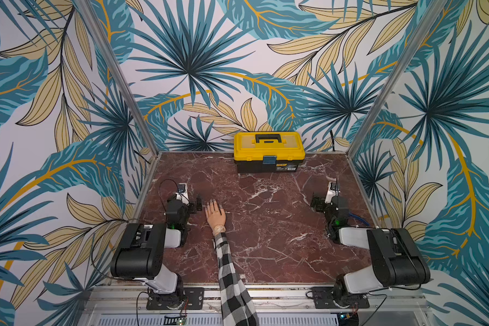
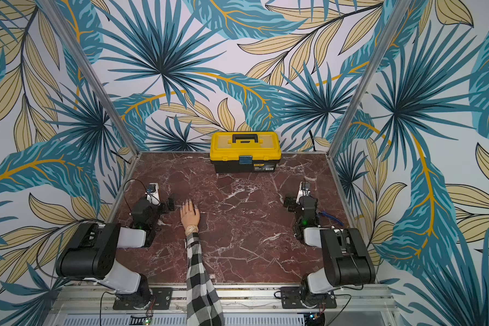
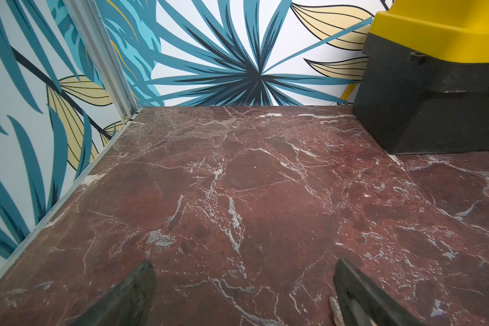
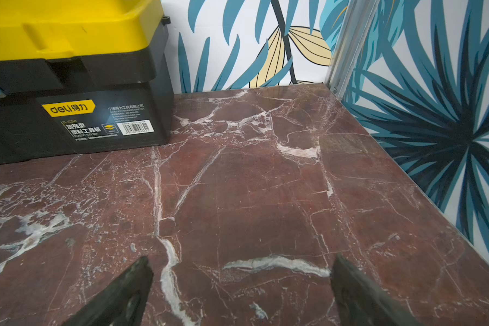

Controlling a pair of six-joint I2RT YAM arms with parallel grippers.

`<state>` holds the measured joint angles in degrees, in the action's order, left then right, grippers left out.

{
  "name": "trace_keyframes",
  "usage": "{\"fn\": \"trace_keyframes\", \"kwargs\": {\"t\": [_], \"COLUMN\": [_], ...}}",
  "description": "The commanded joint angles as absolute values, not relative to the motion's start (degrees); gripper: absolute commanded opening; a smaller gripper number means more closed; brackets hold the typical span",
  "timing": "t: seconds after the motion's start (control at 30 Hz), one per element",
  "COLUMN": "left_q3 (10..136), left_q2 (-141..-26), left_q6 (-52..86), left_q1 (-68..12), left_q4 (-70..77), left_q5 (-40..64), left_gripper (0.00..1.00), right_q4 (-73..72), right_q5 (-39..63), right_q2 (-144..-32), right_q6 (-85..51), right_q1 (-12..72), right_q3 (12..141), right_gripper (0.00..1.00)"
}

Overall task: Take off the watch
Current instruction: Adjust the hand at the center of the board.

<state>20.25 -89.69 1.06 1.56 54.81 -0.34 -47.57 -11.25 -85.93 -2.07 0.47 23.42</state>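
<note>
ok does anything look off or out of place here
Nothing spilled, broken or askew. The one unusual thing is a hand in a checked sleeve lying flat on the table, the watch on its wrist. The toolbox sits shut by the back wall.

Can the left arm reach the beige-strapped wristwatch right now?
Probably yes. The left arm, jaws open, sits just beside the hand; the small beige-strapped watch lies exposed on the wrist, clear of the checked sleeve, nothing between them.

The watch [image 1: 219, 228] rings the forearm [image 1: 226, 255], toolbox [image 1: 268, 151] well behind.
</note>
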Motion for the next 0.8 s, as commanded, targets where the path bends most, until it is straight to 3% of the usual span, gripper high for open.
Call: {"fn": "trace_keyframes", "kwargs": {"t": [0.0,0.77], "left_q3": [21.18,21.27], "left_q2": [-89.72,-89.76], "left_q6": [1.53,1.86], "left_q1": [2.04,2.05], "left_q4": [55.94,55.9], "left_q5": [-0.46,-1.67], "left_gripper": [0.99,0.99], "right_q4": [-47.11,-46.98], "right_q5": [-10.81,-10.81], "right_q2": [-85.43,-85.74], "right_q6": [-1.57,-1.66], "right_q1": [0.75,0.71], "right_q3": [23.64,23.88], "right_gripper": [0.99,0.99]}}
